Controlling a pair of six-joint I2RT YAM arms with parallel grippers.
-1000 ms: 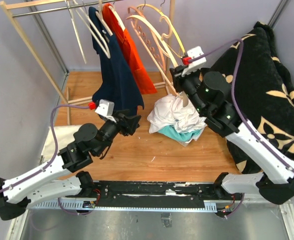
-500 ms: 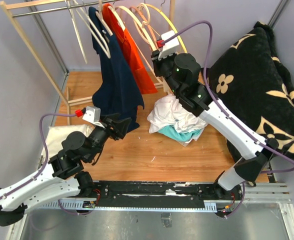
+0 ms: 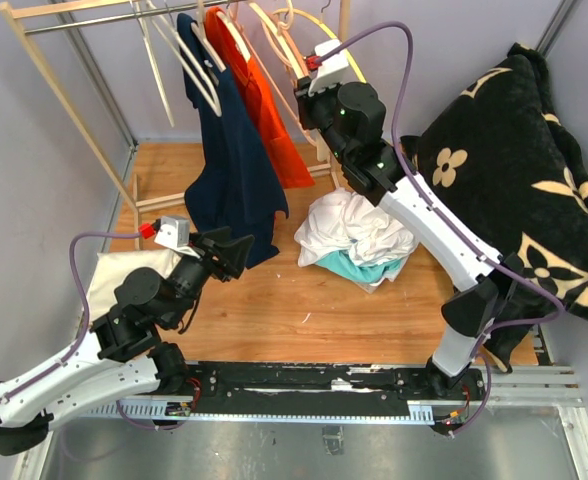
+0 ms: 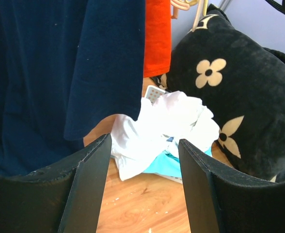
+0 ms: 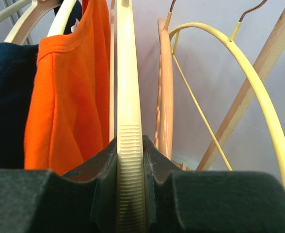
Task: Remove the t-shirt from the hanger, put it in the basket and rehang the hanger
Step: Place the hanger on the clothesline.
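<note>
A navy t-shirt [image 3: 229, 150] and an orange t-shirt [image 3: 264, 100] hang on cream hangers from the wooden rack [image 3: 74, 15]. My right gripper [image 3: 309, 95] is raised to the rack, right of the orange shirt. It is shut on a bare cream hanger [image 5: 129, 121], its ribbed arm between the jaws. The orange shirt [image 5: 65, 97] hangs just left of it. My left gripper [image 3: 239, 250] is open and empty, low by the navy shirt's hem. In the left wrist view the navy shirt [image 4: 60, 73] hangs ahead of the gripper [image 4: 145, 184].
A pile of white and teal clothes [image 3: 354, 235] lies on the wooden floor. A black flowered blanket [image 3: 519, 160] fills the right side. Peach [image 5: 166, 87] and yellow [image 5: 229, 53] empty hangers hang right of the held one. A white cloth [image 3: 109, 275] lies at left.
My right arm has swung left at the rack, carrying the cream hanger. My left arm has moved a little left, gripper still open.
</note>
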